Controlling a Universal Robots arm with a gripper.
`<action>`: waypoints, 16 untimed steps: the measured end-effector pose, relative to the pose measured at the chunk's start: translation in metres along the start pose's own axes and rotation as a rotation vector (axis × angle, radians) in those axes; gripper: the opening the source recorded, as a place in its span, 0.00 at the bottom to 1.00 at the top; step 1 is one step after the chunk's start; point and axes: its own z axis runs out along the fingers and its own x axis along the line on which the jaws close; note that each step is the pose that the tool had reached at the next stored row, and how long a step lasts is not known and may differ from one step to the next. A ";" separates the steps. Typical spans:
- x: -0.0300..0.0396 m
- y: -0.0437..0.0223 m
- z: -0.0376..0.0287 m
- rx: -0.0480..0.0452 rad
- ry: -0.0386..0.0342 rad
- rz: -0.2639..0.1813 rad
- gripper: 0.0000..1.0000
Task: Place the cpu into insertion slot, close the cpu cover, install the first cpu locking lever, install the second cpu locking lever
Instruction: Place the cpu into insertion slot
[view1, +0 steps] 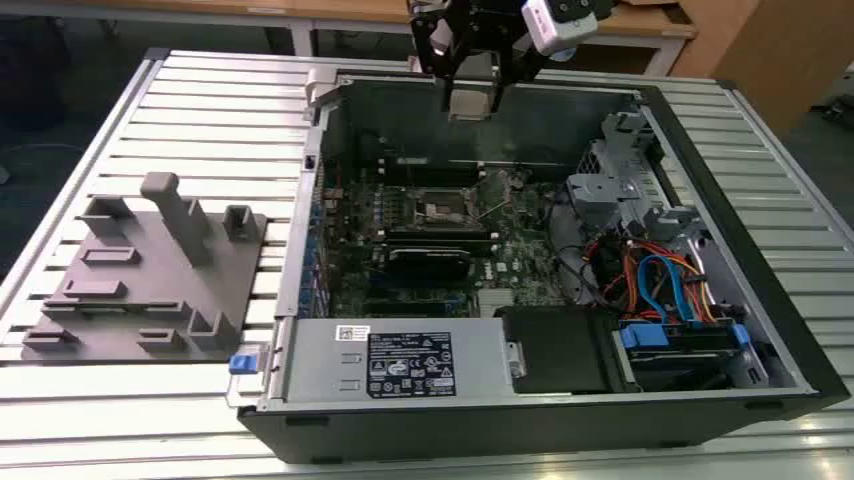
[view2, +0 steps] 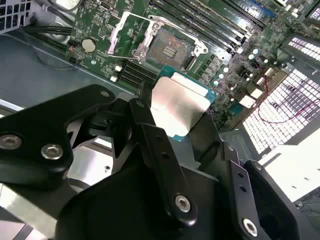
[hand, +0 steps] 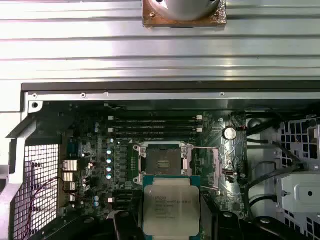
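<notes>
Arm: one, with one gripper (view1: 470, 92) hanging above the far wall of the open computer case (view1: 781, 330).
Gripper's hold: two black fingers (view2: 150, 127), closed to the chip's width and pinching it by opposite edges.
Cpu: one (hand: 171, 210), silver face showing, held in the air over the green board (view2: 100, 20) and not yet in its socket.
Insertion slot: one (hand: 162, 161), near the middle of the board, its dark centre uncovered.
Cpu cover: one (view2: 114, 36), swung open and standing up beside the slot.
Computer case: one, lying on its side with the panel off, toward the edge of the table (view1: 200, 110) at the exterior view's right. It holds the board, one grey power box (view1: 400, 362) along its near wall, and blue and orange cables (view1: 657, 282) toward the corner at the exterior view's right.
Grey tray: one (view1: 134, 290), by the table's edge at the exterior view's left, near the case, carrying several upright pegs and blocks.
</notes>
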 end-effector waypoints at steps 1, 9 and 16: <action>0.0000 0.0000 0.0000 0.0000 -0.0001 0.000 0.54; 0.0000 0.0000 0.0000 0.0000 -0.0001 0.000 0.54; -0.0001 0.0000 0.0000 -0.0002 -0.0008 0.008 0.54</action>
